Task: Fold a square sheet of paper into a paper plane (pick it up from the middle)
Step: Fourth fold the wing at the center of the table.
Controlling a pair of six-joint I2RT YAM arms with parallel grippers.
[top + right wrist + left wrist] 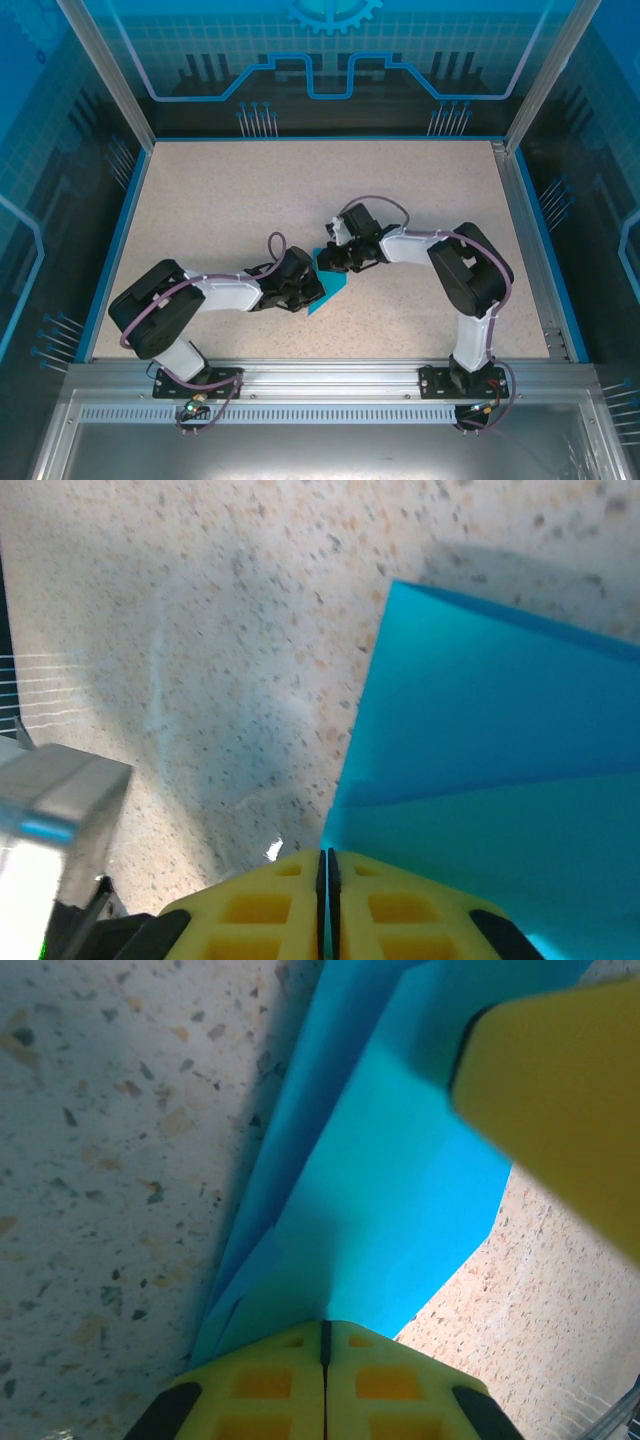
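Top: paper (330, 291) mid-tabletop (250, 200), mostly hidden between left claw (310, 290) and right claw (330, 260).
Left wrist: left claw (324, 1345) pinched shut on folded paper (400, 1190); yellow finger (560, 1090) blurred, cut off top right.
Right wrist: right claw (327, 865) at paper (480, 750) edge.

The left gripper (324, 1326) has 2 fingers (260, 1388) of yellow plastic, smooth with a dull sheen. The folded paper (400, 1190) at their tips is thin, smooth and matt. The table (100, 1160) beneath is speckled, matt and slightly grainy.
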